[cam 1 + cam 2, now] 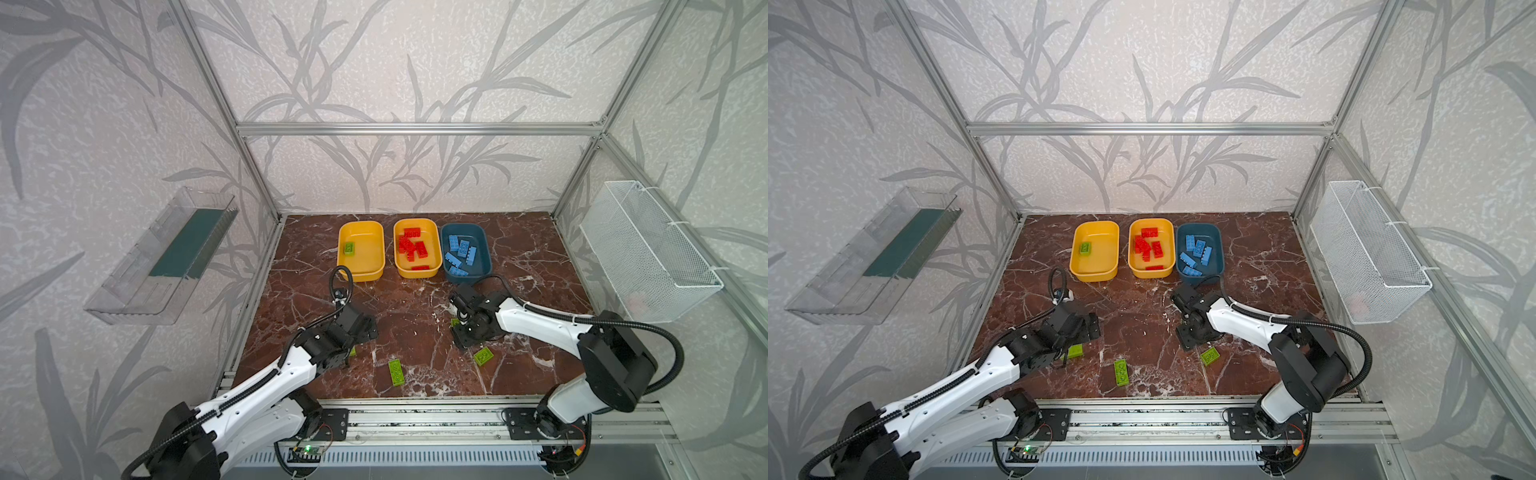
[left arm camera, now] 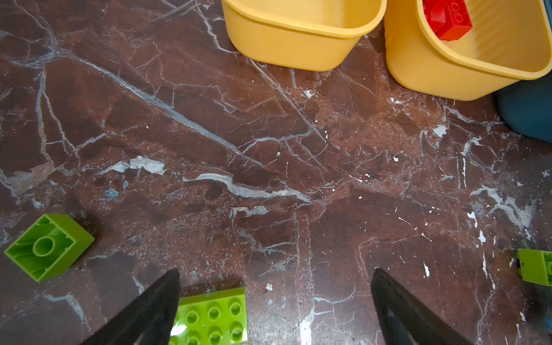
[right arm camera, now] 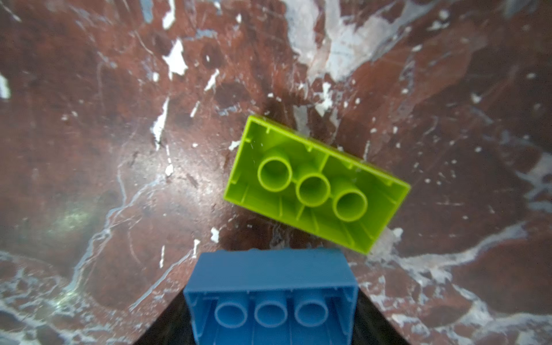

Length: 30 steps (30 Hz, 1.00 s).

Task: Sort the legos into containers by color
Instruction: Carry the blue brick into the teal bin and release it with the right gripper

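Brick [image 3: 270,268], blue, lies hollow side up between the fingers of the right gripper [image 3: 274,298]. Its long axis runs from one finger to the other, and the jaws stand about half apart against its short ends. An upturned green brick [image 3: 316,185] sits just beside it on the marble table [image 3: 89,149]. The blue tub [image 1: 482,239], rightmost of three, lies near and straight to the far side, so the right arm is nearer for the blue brick. The left gripper [image 2: 275,270] hangs wide open and empty at near left, a studded green brick [image 2: 212,316] by one finger.
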Each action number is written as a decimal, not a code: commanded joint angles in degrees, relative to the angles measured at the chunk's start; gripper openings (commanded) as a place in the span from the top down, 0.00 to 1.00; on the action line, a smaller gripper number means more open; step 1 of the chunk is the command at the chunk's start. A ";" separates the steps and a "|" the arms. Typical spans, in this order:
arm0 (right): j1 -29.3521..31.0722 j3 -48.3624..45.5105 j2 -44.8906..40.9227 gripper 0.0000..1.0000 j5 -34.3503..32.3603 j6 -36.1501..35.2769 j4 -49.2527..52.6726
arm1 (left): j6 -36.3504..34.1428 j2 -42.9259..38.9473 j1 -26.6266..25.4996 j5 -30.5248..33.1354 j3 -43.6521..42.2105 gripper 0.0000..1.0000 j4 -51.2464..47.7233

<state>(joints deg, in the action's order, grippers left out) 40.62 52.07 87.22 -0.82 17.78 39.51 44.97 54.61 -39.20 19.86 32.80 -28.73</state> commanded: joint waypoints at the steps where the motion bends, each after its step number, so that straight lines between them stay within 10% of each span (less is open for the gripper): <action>1: 0.08 5.27 -4.94 0.50 -3.36 2.18 5.48 | -0.54 0.52 0.38 0.99 2.39 0.01 -0.54; 26: -21.55 48.74 32.59 0.42 -6.20 -3.19 -1.59 | -2.64 15.53 3.33 -2.83 13.21 0.01 0.41; 30: -23.04 56.30 36.81 0.18 -1.82 -3.64 3.66 | -0.48 15.06 3.78 -2.61 13.47 0.01 -3.56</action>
<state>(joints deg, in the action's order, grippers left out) 18.41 103.77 122.91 -5.87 14.85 38.81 42.61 69.95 -35.90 16.60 44.75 -28.56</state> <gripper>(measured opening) 0.783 0.992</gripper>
